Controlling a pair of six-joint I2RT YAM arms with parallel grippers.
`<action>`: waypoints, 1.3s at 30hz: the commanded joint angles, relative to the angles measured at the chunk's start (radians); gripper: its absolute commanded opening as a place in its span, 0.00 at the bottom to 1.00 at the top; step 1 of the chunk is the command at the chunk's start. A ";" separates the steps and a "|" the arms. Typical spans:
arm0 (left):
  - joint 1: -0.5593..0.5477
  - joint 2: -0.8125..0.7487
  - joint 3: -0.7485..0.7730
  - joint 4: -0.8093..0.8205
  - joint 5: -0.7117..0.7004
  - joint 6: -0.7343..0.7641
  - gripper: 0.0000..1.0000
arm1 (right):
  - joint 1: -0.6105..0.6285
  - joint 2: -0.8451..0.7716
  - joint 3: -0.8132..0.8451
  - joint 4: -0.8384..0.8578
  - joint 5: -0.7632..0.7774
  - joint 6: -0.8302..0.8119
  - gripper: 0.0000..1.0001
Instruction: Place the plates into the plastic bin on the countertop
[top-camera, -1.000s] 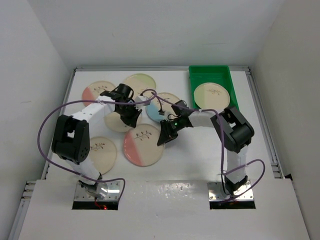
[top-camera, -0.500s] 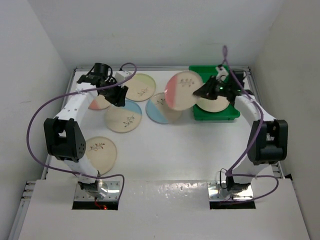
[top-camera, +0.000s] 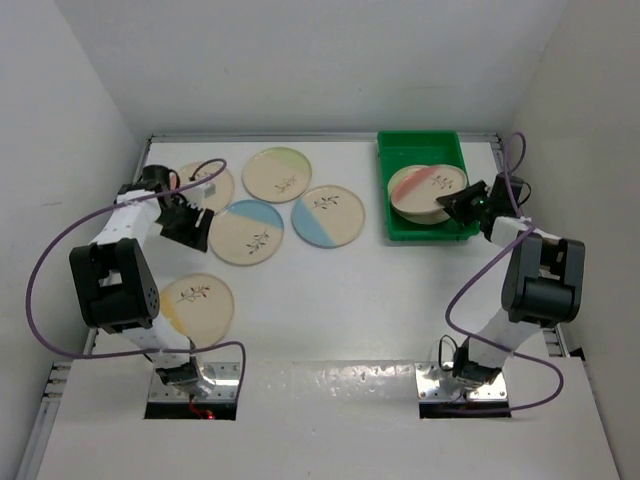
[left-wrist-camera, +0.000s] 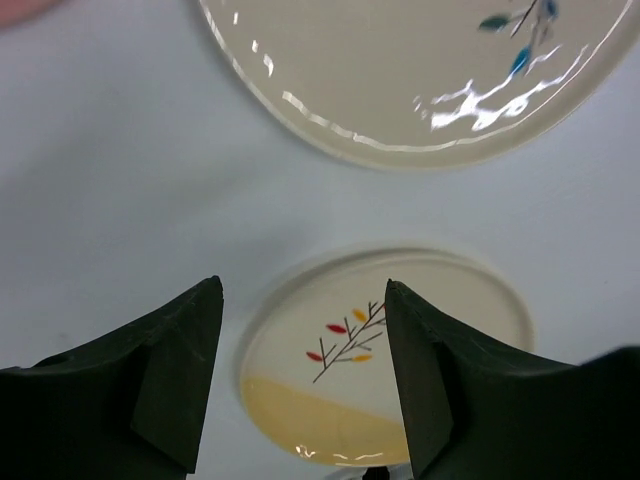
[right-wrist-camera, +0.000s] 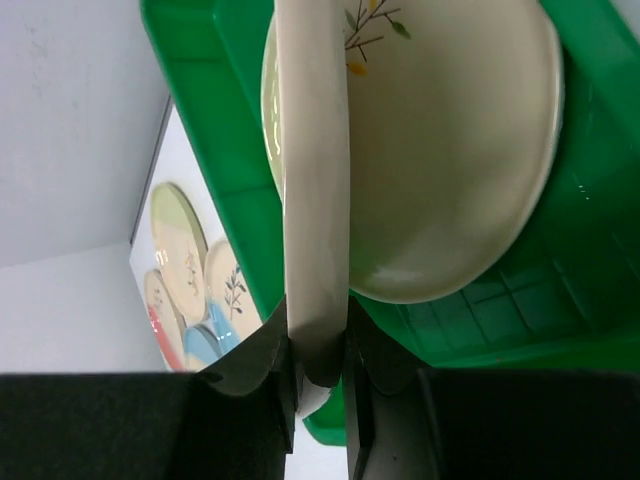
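My right gripper is shut on the rim of a pink-and-cream plate, holding it tilted inside the green plastic bin. In the right wrist view that plate's edge stands between the jaws of the right gripper, above another cream plate lying in the bin. My left gripper hangs open at the left of the countertop, between a part-pink plate and a part-blue plate. In the left wrist view nothing sits in the left gripper; the yellow-edged plate shows far below.
A pale green plate, a second part-blue plate and a yellow-edged plate lie flat on the countertop. White walls close in on three sides. Purple cables loop beside both arms.
The right arm swung the pink-and-cream plate from mid-table into the bin. The left gripper opened and moved back left, off the plates.
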 joint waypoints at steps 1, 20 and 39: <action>0.063 -0.023 -0.047 -0.010 -0.017 0.064 0.68 | 0.024 0.023 0.061 0.137 -0.040 0.005 0.00; 0.192 0.112 -0.185 0.031 -0.089 0.202 0.76 | 0.066 0.243 0.372 -0.509 0.202 -0.269 0.61; 0.111 0.056 -0.259 -0.033 0.049 0.292 0.00 | 0.513 -0.067 0.297 -0.586 0.294 -0.777 0.86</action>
